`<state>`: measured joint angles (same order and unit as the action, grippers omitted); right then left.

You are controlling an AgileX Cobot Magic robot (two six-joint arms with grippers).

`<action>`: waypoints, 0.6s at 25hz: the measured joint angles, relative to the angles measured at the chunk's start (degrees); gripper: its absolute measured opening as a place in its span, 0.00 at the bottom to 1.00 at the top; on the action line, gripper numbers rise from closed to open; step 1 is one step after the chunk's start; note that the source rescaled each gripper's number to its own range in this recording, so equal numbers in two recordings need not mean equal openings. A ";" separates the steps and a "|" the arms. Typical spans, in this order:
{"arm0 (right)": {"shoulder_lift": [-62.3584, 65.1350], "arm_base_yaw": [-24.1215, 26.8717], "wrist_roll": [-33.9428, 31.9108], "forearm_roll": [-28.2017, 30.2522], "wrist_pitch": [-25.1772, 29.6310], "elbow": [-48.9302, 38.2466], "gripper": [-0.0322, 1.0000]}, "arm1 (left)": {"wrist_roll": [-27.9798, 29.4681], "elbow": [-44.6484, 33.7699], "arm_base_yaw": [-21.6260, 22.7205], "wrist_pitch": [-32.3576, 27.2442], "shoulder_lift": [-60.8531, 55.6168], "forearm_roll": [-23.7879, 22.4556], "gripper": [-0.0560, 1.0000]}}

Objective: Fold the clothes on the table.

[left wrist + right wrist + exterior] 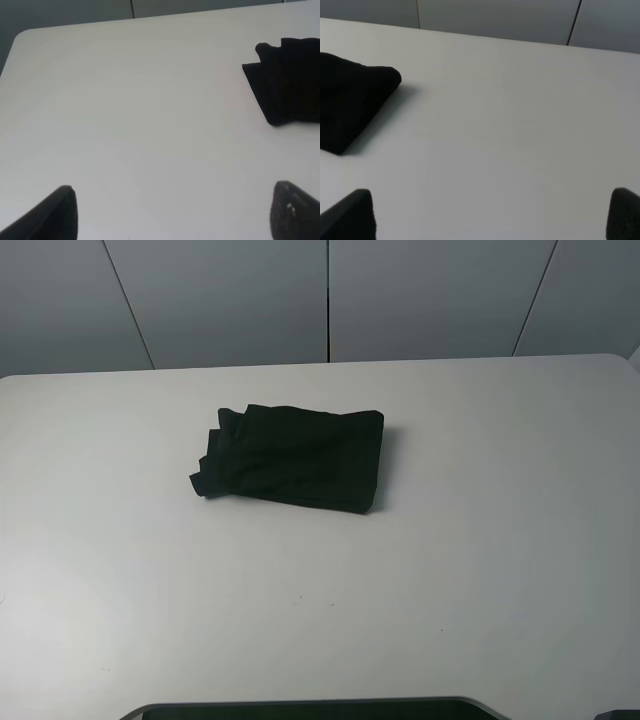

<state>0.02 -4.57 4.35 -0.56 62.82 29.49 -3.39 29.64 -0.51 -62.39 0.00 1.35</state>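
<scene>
Left gripper (pixel 172 212): jaws spread wide apart, holding nothing; only two dark fingertips (pixel 55 215) show at the edges of the left wrist view, poised over bare tabletop.
Right gripper (pixel 492 215): jaws likewise wide apart and empty; two dark fingertips (pixel 350 217) show at the edges of the right wrist view.
Room by the left gripper: plain white table (pixel 125 110) lies ahead of it, uncluttered up to a rounded corner and the far edge.
Room by the right gripper: open white surface ahead, running to the table's far edge under grey wall panels (pixel 495 17).
Clothes from the left gripper: black folded bundle (pixel 290 82) sits ahead and toward the right arm's side, well apart from the fingertips; its nearer edge is stepped and uneven.
Clothes from the right gripper: the same bundle lies ahead toward the left arm's side, one rounded folded corner pointing into open table.
Clothes overall: compact black rectangle (pixel 295 460) near the table's middle, flat, well clear of every table edge; ragged layered edge on the left arm's side, neat edge on the other.
Overhead view: neither gripper appears.
</scene>
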 joint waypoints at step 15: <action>0.00 0.00 -2.01 1.47 0.00 -0.03 1.00 | 0.00 0.00 0.00 0.00 0.00 0.00 0.99</action>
<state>0.02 -4.57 2.34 0.90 62.82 29.46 -3.39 29.64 -0.51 -62.39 0.00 1.35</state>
